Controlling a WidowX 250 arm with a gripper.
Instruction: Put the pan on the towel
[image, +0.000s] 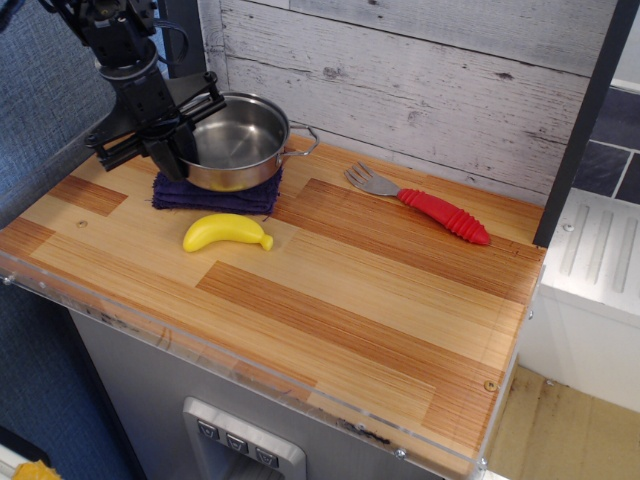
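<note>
The shiny steel pan (238, 140) is over the dark purple towel (215, 196) at the back left of the wooden counter, very close above it or just touching; I cannot tell which. My black gripper (172, 143) is shut on the pan's left rim, where the left handle is hidden. The right wire handle (305, 141) sticks out to the right. Most of the towel is hidden under the pan; only its front edge shows.
A yellow banana (225, 232) lies just in front of the towel. A fork with a red handle (420, 205) lies at the back right. A white plank wall (420, 70) stands behind the counter (380, 300). A dark post (585, 120) stands at the right.
</note>
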